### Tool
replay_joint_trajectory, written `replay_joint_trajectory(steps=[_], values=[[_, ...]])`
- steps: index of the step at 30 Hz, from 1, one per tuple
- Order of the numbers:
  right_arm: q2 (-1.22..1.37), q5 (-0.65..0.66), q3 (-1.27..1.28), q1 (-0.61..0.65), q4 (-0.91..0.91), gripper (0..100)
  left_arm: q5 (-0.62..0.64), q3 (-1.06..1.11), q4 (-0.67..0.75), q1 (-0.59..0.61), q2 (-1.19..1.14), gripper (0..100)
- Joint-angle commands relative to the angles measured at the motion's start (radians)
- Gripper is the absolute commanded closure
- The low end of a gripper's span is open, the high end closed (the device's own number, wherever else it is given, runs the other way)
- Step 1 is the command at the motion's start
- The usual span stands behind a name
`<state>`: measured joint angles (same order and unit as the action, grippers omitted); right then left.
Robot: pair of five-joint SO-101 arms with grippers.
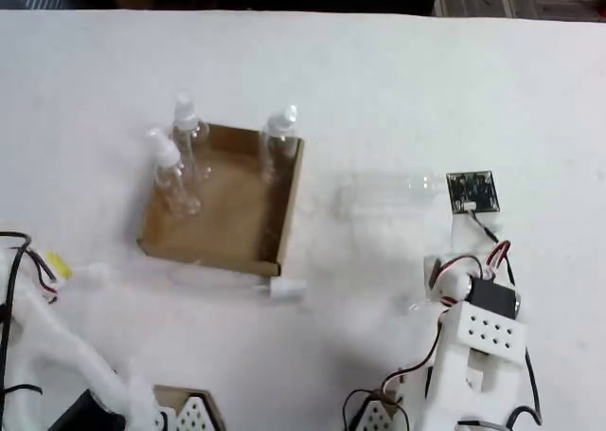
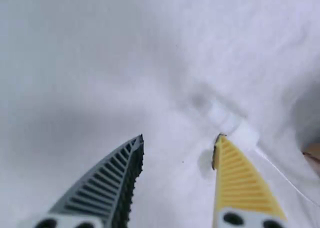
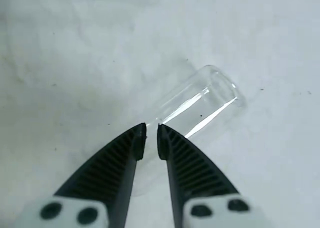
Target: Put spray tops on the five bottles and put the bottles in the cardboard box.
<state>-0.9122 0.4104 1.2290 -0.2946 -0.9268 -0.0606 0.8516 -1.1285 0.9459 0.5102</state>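
Three clear bottles with white spray tops [image 1: 187, 128] stand in the cardboard box [image 1: 284, 218]. Another clear bottle [image 1: 379, 190] lies on the white table to the right of the box. A loose spray top [image 1: 285, 287] lies in front of the box. My left gripper [image 2: 177, 148] is open, and its yellow finger [image 1: 57, 265] is next to a second white spray top [image 2: 227, 120]. My right gripper [image 3: 151, 134] is shut apart from a narrow gap. Its black tips sit at the near end of a small clear bottle [image 3: 202, 100] lying on its side.
A small black circuit board [image 1: 471, 191] with a cable is the right arm's wrist camera. The left arm [image 1: 57, 355] is at the front left corner. The table's far strip is open white surface.
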Motion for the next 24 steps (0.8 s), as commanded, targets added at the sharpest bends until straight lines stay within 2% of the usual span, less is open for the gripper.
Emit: replay_joint_trajectory(steps=[1, 7, 11, 14, 17, 20, 24], values=[[0.012, 0.014, 0.02, -0.01, 0.004, 97.8, 0.097, -0.084, -0.114, 0.013, -0.001, 77], [0.012, 0.014, 0.02, -0.01, 0.004, 97.8, 0.292, -0.081, -0.133, -0.047, -0.001, 77], [0.012, 0.015, 0.02, -0.01, 0.004, 97.8, 0.338, -0.077, -0.112, -0.12, -0.002, 77], [0.012, 0.015, 0.02, -0.01, 0.004, 97.8, 0.376, 0.009, 0.002, -0.191, -0.002, 77], [0.012, 0.015, 0.021, -0.01, 0.004, 97.8, 0.399, 0.109, 0.109, -0.251, -0.002, 71], [0.01, 0.015, 0.028, -0.01, 0.004, 97.8, 0.414, 0.135, 0.133, -0.26, -0.002, 67], [0.004, 0.015, 0.032, -0.01, 0.004, 97.8, 0.414, 0.15, 0.146, -0.26, -0.004, 67]])
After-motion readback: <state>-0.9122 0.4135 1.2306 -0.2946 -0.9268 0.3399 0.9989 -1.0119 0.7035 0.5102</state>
